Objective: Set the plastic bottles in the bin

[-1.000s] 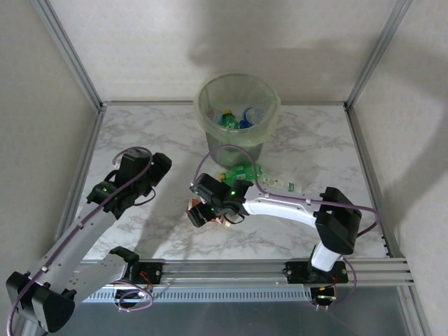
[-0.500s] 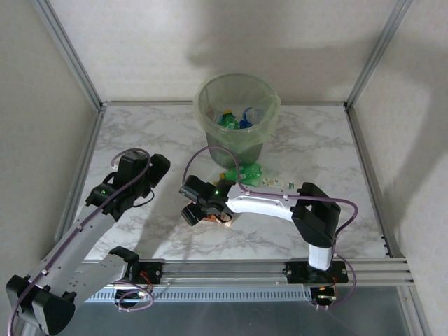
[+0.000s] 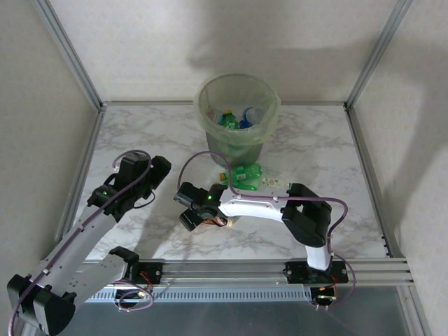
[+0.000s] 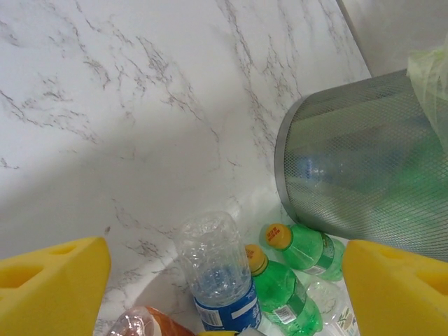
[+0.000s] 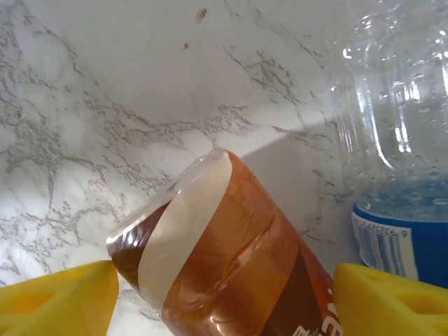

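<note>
several plastic bottles already lie inside the bin. a handful more wait on the marble table just in front of it: two green bottles, a clear blue-labelled bottle and an orange bottle, which lies farthest from the bin.

the step in hand looks like the pick of that orange bottle. the right gripper hangs low over it, on the near side of the bin, with its jaws spread wide. in the right wrist view the two yellow pads stand one on each side of the bottle's body, close to it. i cannot tell whether either pad touches the plastic, but the body shows no squeeze, so i judge it not yet gripped. the clear blue-labelled bottle lies just beside the orange one.

the next move, as i judge it, calls for closing squarely across the orange body without catching that neighbour. then comes a lift high enough to pass the bin's lined rim before letting go above it.

the left gripper hovers left of the bin and nearer than it, jaws wide apart, holding nothing.
</note>
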Available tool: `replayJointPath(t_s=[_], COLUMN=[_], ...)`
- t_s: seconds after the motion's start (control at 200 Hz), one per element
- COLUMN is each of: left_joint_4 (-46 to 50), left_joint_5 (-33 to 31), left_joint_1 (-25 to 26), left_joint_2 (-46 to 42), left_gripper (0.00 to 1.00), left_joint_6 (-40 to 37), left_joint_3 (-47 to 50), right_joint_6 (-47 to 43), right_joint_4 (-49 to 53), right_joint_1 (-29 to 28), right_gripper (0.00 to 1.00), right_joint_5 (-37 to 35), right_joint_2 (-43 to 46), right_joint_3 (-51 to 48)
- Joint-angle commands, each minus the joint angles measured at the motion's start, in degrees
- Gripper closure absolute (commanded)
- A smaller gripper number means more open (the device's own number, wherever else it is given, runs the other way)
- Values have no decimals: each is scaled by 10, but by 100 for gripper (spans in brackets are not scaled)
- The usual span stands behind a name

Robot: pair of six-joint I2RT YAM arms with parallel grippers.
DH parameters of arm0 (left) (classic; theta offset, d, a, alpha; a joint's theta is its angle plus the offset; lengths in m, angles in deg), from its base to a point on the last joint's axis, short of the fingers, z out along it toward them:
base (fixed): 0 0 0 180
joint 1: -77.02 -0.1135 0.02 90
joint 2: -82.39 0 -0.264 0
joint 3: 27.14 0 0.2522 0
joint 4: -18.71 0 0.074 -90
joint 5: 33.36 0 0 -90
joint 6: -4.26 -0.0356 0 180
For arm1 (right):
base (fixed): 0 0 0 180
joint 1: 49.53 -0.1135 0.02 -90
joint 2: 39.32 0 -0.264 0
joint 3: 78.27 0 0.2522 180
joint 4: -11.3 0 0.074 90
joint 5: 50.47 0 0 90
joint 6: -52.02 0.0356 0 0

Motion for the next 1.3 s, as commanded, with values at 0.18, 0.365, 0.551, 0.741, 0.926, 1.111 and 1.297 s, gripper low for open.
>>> replayJointPath(t_s=[0.18, 0.365, 0.551, 0.741, 0.926, 1.111, 1.297], left_joint_4=[-3, -10, -15, -15, -14, -11, -9], left_joint_5=[0, 1, 1, 0, -1, -2, -3], left_joint_1=[-8, -9, -9, -9, -9, -9, -9], left_joint_2=[-8, -4, 0, -1, -6, -12, -16], left_gripper=[14, 14, 15, 15, 15, 15, 15], left_joint_6=[8, 10, 12, 13, 17, 19, 20], left_joint_3=[6, 9, 10, 11, 11, 11, 7], right_joint_6=[10, 12, 12, 12, 12, 13, 15], right_joint_4=[-18, -24, -27, -25, -24, -8, 28], right_joint_1=[-11, -11, -10, -10, -11, -10, -10], right_gripper=[18, 23, 29, 34, 40, 42, 43], right_joint_5=[7, 9, 10, 8, 5, -9, -39], right_joint_2=[-16, -16, -12, 6, 29, 65, 123], right_joint_3=[-42, -52, -53, -51, -53, -41, -3])
